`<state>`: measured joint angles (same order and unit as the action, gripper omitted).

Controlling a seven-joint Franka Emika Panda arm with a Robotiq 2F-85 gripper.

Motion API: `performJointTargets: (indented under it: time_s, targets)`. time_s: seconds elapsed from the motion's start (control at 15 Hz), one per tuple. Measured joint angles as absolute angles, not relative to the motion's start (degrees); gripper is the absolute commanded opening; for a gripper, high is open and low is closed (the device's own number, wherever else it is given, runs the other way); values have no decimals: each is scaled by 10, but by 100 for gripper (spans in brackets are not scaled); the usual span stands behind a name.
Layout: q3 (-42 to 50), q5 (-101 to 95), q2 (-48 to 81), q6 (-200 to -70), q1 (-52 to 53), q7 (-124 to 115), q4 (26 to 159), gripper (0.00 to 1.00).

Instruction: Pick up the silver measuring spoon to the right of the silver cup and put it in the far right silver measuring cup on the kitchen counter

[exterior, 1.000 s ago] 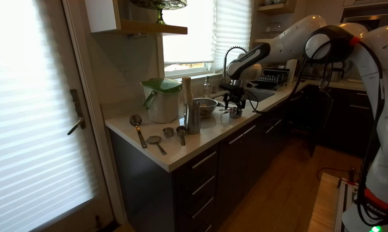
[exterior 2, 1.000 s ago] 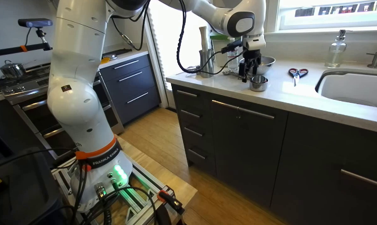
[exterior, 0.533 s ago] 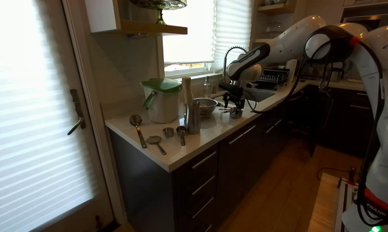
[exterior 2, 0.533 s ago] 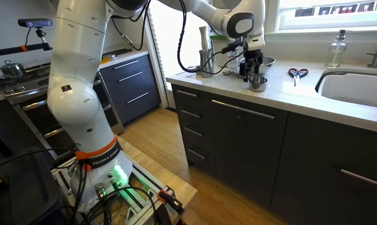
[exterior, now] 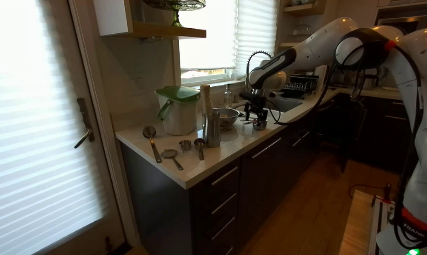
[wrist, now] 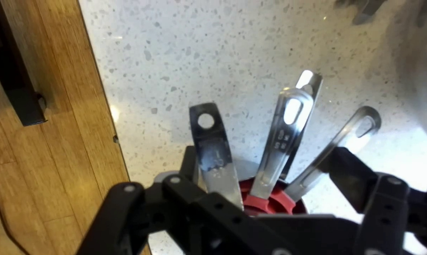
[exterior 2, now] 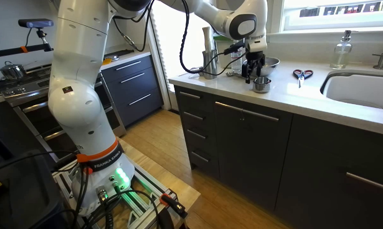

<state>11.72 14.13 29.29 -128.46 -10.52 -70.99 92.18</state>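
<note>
The far right silver measuring cup (exterior 2: 262, 88) stands on the kitchen counter (exterior 2: 305, 97) near its front edge. In the wrist view several flat silver handles fan out above its red inside, a left handle (wrist: 217, 156) and a middle handle (wrist: 277, 141) among them. My gripper (wrist: 264, 159) is over the cup, its jaws wide apart with the handles between them; no grip shows. A silver scoop (exterior: 200, 142) lies right of a small silver cup (exterior: 185, 145), and silver spoons (exterior 2: 234, 73) lie right of a tall steel cylinder (exterior 2: 209, 65). Which is the silver measuring spoon I cannot tell.
Behind the gripper is a steel bowl (exterior 2: 270, 66). Red-handled scissors (exterior 2: 302, 75) and the sink (exterior 2: 366, 92) are farther right. A green-lidded bin (exterior: 179, 113), a strainer (exterior: 169, 153) and a long spoon (exterior: 150, 136) occupy the counter's end.
My gripper has shifted slightly left in both exterior views, staying by the cup. The cup seems to have slid a tiny bit in the same direction. The other utensils look unmoved.
</note>
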Motion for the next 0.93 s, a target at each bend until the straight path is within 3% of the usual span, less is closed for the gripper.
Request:
performJointTargets:
  time_s: [0.07,0.2,0.6,0.93]
  targets:
    - [117,141,293,-1285,-105,-710,922,84]
    - [116,141,294,-1285,-104,-710,922,83]
    - [116,141,295,-1285,-106,-710,922,100]
    - [118,143,295,-1285,-112,-710,922,100]
